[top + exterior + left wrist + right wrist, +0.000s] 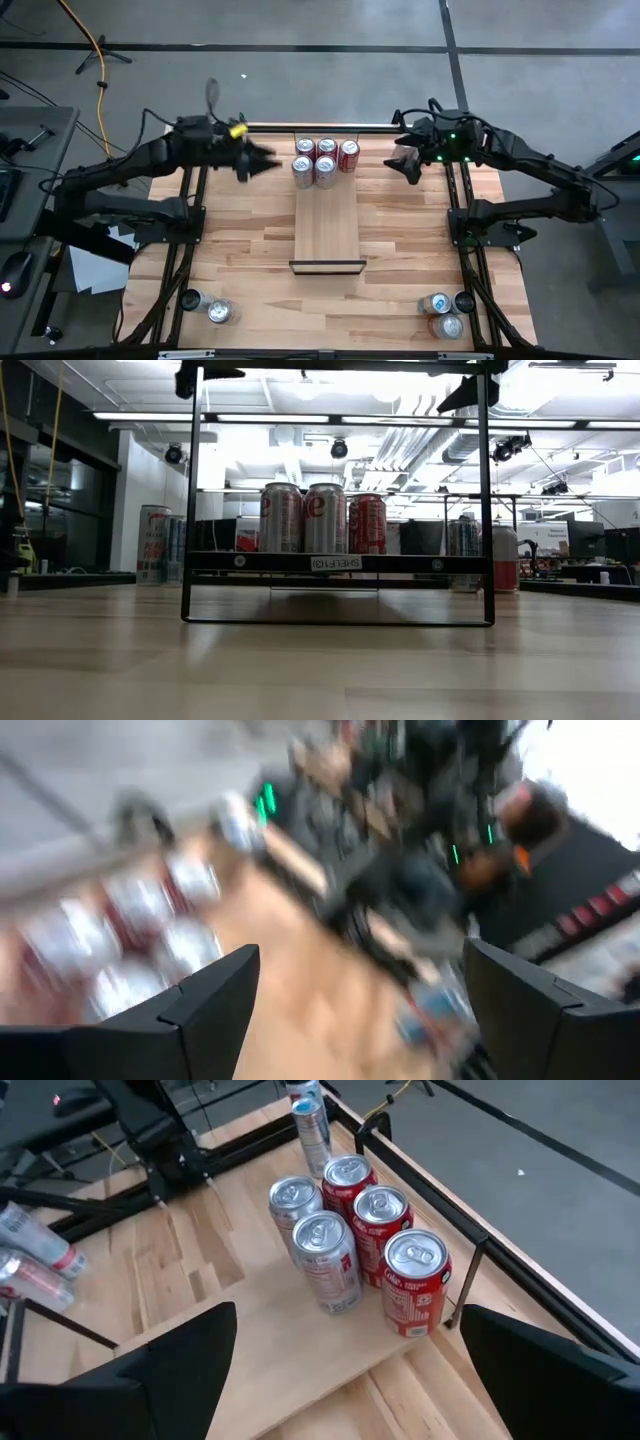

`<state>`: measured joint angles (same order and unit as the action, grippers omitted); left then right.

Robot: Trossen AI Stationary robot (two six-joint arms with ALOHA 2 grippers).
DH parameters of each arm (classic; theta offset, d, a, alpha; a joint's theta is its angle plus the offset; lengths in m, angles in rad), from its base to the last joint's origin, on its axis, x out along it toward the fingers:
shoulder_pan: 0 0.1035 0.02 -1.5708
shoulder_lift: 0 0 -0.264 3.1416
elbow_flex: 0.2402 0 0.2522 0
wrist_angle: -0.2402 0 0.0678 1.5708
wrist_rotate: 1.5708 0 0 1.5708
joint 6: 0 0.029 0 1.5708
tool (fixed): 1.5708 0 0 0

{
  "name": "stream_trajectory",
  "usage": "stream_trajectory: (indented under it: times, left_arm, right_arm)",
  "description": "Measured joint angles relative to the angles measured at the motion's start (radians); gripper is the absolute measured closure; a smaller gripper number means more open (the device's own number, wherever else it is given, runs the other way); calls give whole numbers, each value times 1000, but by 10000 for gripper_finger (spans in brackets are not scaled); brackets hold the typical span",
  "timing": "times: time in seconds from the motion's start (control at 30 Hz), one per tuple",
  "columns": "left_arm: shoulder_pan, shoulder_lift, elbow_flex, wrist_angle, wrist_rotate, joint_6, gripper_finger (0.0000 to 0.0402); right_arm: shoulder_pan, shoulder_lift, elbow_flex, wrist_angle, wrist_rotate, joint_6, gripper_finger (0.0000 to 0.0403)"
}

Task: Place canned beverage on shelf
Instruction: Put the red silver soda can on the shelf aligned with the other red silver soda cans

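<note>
We see five red and silver aluminium drink cans (pixel 322 160) standing clustered at the far end of the long light-wood shelf panel (pixel 328 232), flanked by our empty left gripper (pixel 262 165) and empty right gripper (pixel 404 162), each with fingers spread apart.

Grey concrete floor (pixel 300 25), ceiling striplights (pixel 330 417)

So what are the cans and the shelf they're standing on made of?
The cans look like thin metal, probably aluminium: shiny silver tops with pull tabs and glossy printed sides. The shelf looks like smooth light wood, pale with faint grain; whether it is solid or veneer I cannot tell.
</note>
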<state>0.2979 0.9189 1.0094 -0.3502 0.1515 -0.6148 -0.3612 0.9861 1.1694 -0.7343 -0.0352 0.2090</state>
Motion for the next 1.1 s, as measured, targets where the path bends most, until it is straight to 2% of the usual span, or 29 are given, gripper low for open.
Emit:
stream_trajectory:
  times: [0.2,0.4,0.5,0.63,0.77,0.97,1.1]
  left_arm:
    - [-314,122,173,-389,0,-242,121]
    - [-700,310,384,-597,-3,-566,134]
    - [-881,428,481,-721,-3,-655,141]
    - [-1075,575,539,-840,-15,-642,146]
    - [-1202,684,540,-889,-80,-576,147]
    - [-1293,747,536,-957,-237,-423,147]
    - [-1303,731,507,-1015,-272,-376,144]
  right_arm:
    - [0,56,0,0,0,-61,32]
    - [0,110,0,1,1,-105,32]
    - [0,127,0,6,1,-97,32]
    - [0,146,0,7,8,-55,32]
    - [0,162,0,7,9,21,32]
    - [0,186,0,7,9,108,32]
    - [0,200,0,7,9,132,32]
